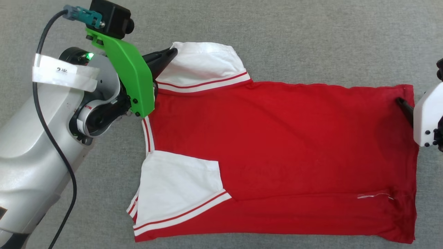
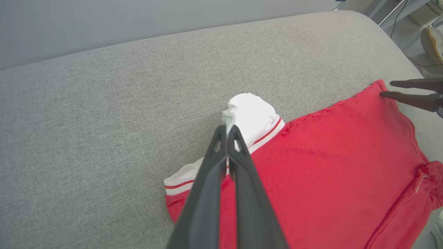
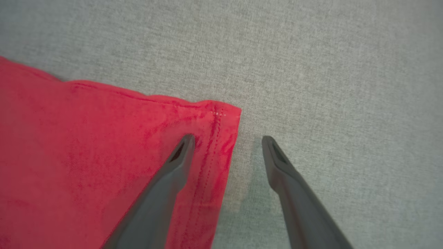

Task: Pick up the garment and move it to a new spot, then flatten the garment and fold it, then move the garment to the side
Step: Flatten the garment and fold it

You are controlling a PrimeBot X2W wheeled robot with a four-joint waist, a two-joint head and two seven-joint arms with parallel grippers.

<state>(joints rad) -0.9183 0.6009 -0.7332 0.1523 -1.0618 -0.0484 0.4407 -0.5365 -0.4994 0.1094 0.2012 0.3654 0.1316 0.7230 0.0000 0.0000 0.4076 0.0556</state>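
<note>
1. Garment (image 1: 277, 145) lies spread flat on the grey cloth surface (image 1: 311, 41), plain red side up, with its white sleeves toward the robot's left and its hem toward the right.
2. Left gripper (image 2: 227, 130) is pinched tight on the edge of the far white sleeve (image 1: 200, 62), which bunches up at the tips.
3. Right gripper (image 3: 226, 140) stands wide apart with nothing held. It straddles the far hem corner, one finger (image 3: 180, 155) over red cloth and perhaps touching it, the other over the grey surface.
</note>
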